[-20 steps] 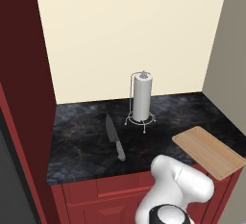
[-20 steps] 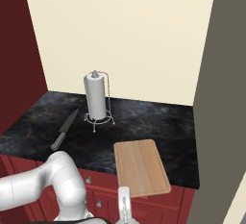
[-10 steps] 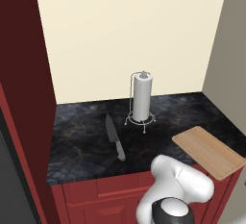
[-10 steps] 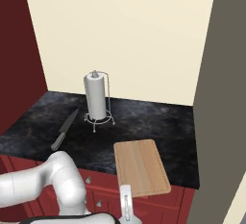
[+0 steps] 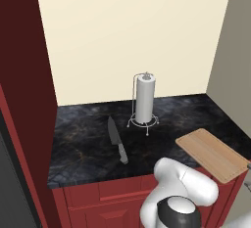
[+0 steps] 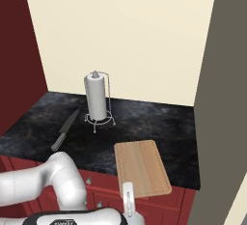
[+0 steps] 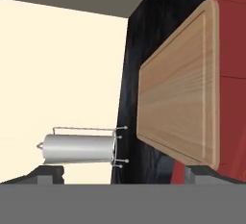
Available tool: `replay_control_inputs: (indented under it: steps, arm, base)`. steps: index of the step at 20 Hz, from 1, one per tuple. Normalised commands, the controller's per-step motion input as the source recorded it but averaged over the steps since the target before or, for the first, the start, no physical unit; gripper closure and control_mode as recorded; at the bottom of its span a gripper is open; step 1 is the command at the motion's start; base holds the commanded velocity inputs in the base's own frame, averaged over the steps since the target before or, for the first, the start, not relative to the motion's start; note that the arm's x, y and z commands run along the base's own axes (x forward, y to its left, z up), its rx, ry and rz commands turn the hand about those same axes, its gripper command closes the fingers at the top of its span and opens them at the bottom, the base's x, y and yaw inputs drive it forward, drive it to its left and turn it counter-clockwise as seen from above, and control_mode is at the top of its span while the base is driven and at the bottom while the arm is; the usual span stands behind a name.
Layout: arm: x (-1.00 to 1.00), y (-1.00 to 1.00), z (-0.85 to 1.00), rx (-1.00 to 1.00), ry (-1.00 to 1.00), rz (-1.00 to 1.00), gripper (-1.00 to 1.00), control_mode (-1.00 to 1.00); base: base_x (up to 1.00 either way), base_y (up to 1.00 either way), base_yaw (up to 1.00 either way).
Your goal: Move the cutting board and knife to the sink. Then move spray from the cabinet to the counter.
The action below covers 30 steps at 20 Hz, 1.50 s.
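Cutting board [image 5: 213, 154]: tan wooden slab lying flat at the right end of the counter [image 5: 88, 144], its near corner overhanging the front edge above the red drawer fronts [image 5: 112, 195]; not yet lifted. Going left to right in the left base view: dark red cabinet side [image 5: 22, 85] at the far left; knife [image 5: 117, 140] flat on the black stone, left of centre, blade pointing toward the wall, handle toward the front edge, well apart from the board; paper-towel roll [image 5: 144, 99] upright on its wire stand at the back, between knife and board; board at the right. Nothing on the counter differs from a second ago; knife, roll and board lie exactly as they did, and only the arm's bulk low in the base views has shifted slightly. Gripper [image 7: 123, 172]: fingers spread to their widest, holding nothing, aimed from in front of the counter, above its top, toward the board. Judgement: the task stands at its opening step, an approach to the board; both sink moves and the spray remain undone.
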Motion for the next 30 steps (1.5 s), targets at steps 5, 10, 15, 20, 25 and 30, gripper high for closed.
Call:
replay_control_inputs:
  steps: [5, 10, 15, 20, 25, 30]
  arm:
    - [0.14, -0.06, -0.11, 0.0, -0.02, 0.0, -1.0, -1.0]
    - [0.05, -0.15, -0.13, 0.0, -0.02, 0.0, -1.0, -1.0]
    - [0.04, -0.15, -0.12, 0.0, -0.02, 0.0, -1.0, -1.0]
    - [0.04, -0.08, -0.13, 0.0, -0.01, 0.0, -1.0, -1.0]
    - [0.08, -0.01, -0.11, 0.0, 0.0, 0.0, -1.0, -1.0]
    - [0.1, 0.0, -0.09, 0.0, 0.0, 0.0, -1.0, -1.0]
  base:
    - [0.0, 0.0, 0.0]
    - [0.0, 0.0, 0.0]
    - [0.0, 0.0, 0.0]
    - [0.0, 0.0, 0.0]
    - [0.0, 0.0, 0.0]
    - [0.0, 0.0, 0.0]
